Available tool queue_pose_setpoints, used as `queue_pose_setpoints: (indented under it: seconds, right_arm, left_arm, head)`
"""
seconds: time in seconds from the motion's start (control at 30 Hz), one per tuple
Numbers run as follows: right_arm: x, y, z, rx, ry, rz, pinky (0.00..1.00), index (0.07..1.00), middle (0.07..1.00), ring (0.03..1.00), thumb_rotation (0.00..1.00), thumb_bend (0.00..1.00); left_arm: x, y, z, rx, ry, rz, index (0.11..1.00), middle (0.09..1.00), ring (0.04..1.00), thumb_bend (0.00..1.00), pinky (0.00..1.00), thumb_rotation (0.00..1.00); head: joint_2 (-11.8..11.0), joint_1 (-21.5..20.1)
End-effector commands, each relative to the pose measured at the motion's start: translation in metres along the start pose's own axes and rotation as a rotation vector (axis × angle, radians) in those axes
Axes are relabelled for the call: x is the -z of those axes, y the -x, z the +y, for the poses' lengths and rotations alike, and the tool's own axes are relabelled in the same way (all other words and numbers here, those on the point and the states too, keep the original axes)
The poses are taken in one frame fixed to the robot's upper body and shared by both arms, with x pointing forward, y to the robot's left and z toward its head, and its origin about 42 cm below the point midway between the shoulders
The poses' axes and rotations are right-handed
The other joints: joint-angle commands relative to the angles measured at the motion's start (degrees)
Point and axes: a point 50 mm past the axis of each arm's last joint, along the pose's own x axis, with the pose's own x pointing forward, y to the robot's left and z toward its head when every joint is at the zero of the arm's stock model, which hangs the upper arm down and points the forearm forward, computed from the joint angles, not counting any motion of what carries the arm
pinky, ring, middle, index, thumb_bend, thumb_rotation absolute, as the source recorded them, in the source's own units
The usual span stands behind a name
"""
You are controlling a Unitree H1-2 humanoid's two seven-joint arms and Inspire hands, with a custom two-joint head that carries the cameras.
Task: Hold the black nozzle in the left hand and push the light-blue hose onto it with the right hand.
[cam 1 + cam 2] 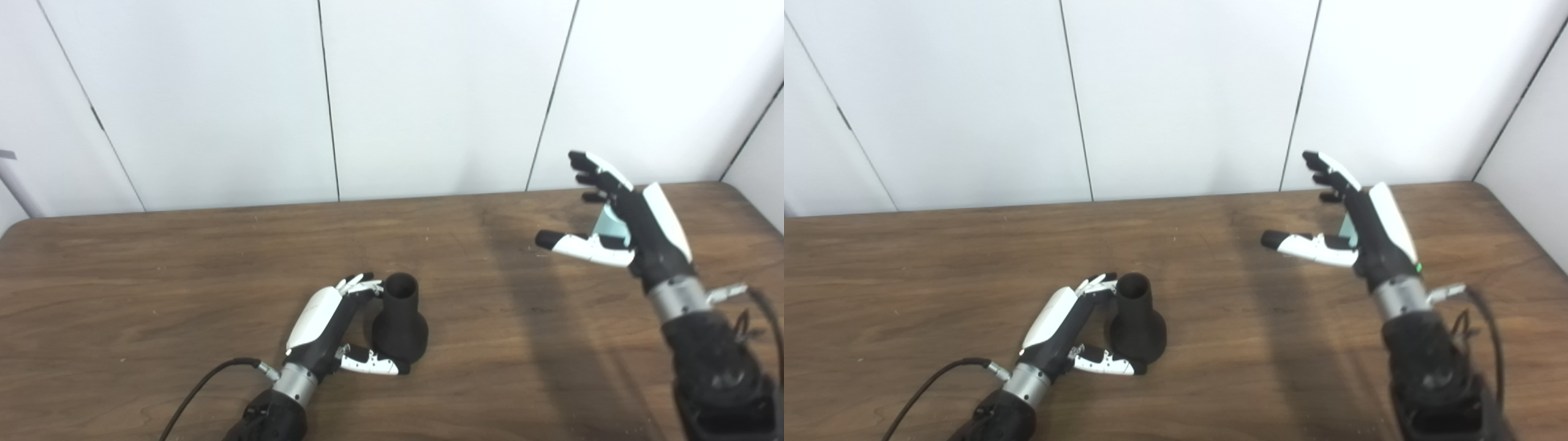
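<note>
The black nozzle point(401, 321) stands upright on the wooden table point(153, 275), wide base down and open neck up. My left hand point(331, 324) is cupped against its left side. Its fingertips point(361, 285) reach the neck and the thumb point(373, 365) lies at the front of the base, with a gap between palm and nozzle. My right hand point(625, 226) hovers above the table at the right, open with fingers spread. A small piece of the light-blue hose point(612, 225) shows behind its palm; the rest is hidden, and I cannot tell whether the hand touches it.
A black cable point(202, 386) runs from the left wrist to the bottom edge. White wall panels point(429, 92) stand right behind the table's far edge. The table's right corner point(753, 202) is close to the right hand.
</note>
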Motion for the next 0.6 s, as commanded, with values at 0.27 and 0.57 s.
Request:
queue_pose_setpoints:
  seconds: [0.27, 0.57]
  right_arm:
    - [-0.021, -0.055, -0.062, 0.027, 0.350, -0.039, 0.95, 0.879, 0.896, 0.928, 0.51, 1.00]
    - [-0.001, -0.089, -0.080, -0.045, 0.487, 0.086, 1.00, 0.868, 0.919, 0.948, 0.49, 1.00]
  left_arm:
    - [0.023, 0.017, -0.022, 0.082, -0.027, 0.100, 0.486, 0.813, 0.945, 0.52, 1.00, 0.08]
    - [0.026, 0.018, -0.022, 0.079, -0.025, 0.101, 0.486, 0.813, 0.944, 0.52, 1.00, 0.08]
  head:
    - [0.06, 0.33]
    - [0.10, 0.22]
